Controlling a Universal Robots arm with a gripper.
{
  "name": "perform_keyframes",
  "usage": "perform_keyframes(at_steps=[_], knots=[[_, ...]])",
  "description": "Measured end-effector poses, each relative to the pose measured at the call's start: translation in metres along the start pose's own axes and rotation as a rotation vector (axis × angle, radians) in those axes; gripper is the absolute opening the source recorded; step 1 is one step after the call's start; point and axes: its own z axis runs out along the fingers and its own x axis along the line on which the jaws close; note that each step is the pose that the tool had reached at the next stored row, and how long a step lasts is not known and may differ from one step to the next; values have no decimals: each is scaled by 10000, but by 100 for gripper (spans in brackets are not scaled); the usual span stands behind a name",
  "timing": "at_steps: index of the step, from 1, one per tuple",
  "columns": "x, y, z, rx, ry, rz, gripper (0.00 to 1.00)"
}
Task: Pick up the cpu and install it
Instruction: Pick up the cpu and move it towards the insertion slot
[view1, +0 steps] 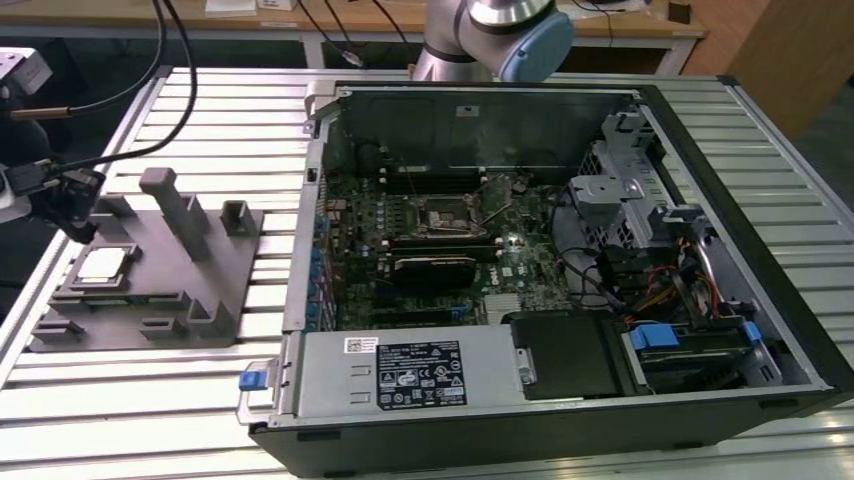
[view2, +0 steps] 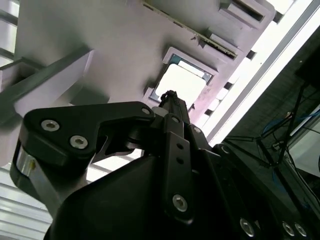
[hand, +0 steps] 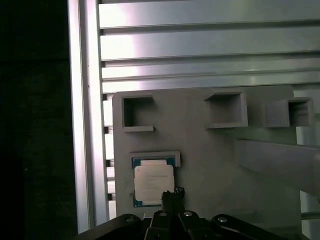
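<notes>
The cpu (view1: 104, 264) lies flat in a shallow square pocket on the grey fixture block (view1: 200, 290). The block sits on the ribbed metal table (view1: 200, 100), on the exterior view's left, well apart from the open computer case (view1: 481, 120).

In the first wrist view the cpu (hand: 153, 183) shows its pale silver top with a thin darker rim around it. The block (hand: 210, 160) has three small square holes in a row farther along. In the second wrist view the cpu (view2: 184, 82) looks very bright in its pocket on the pale block (view2: 100, 30).

The gripper (view1: 83, 236) is black and hangs over the block, right by the cpu. In both wrist views its two fingers are pressed close together into one thin tip, and no gap shows between them. That tip (hand: 173, 192) sits at the edge of the cpu in the first wrist view. In the second wrist view the tip (view2: 170, 94) is also at the chip's edge. It cannot be told whether the tip touches the chip. The cpu is not lifted.

Inside the case is the green motherboard (view1: 527, 265). Its square black socket (view1: 443, 215) is near the middle. The silver and blue robot arm (view1: 501, 30) stands behind the case.
</notes>
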Motion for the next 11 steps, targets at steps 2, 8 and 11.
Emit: perform_keyframes(at_steps=[2, 8, 11], knots=[[6, -16, 33, 0, -1, 1, 11], [20, -38, 129, -1, -2, 1, 11], [34, -41, 181, 0, 0, 1, 11]])
